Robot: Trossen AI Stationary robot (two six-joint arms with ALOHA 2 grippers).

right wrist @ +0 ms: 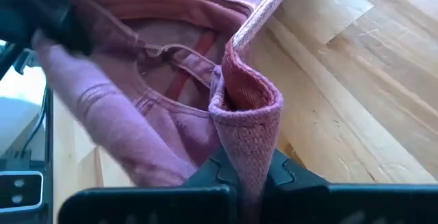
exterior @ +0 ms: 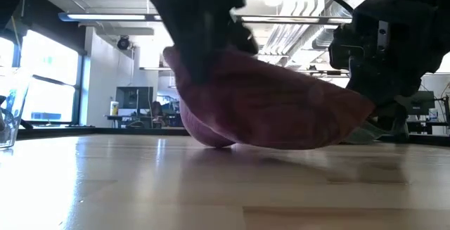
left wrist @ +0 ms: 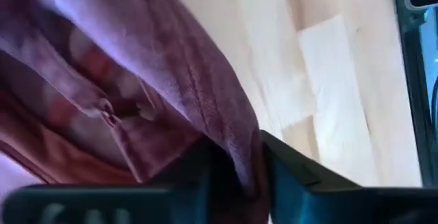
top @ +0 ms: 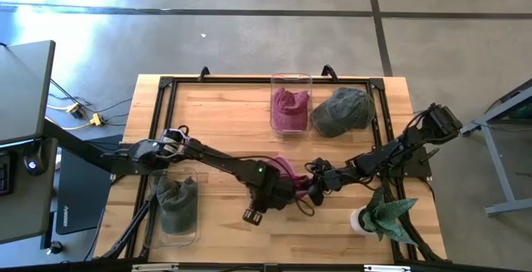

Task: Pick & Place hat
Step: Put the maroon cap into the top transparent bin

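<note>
2 tools [top: 293, 190] [top: 316, 182] on 1 maroon hat [top: 287, 170]

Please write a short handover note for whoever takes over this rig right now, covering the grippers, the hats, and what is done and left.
Left gripper: letting go of the pink hat, mid-table near the front.
Right gripper: shut on the same hat's other edge, just right of the left one.
The hat sags between them and looks to touch the table in the low view.
Other items: another pink hat in the clear bin at the back, a green hat loose beside it, a grey-green hat in the bin at front left, and a plant at front right.
Done: hat gripped by the right arm.
Left: carry it to its place and release it.
</note>
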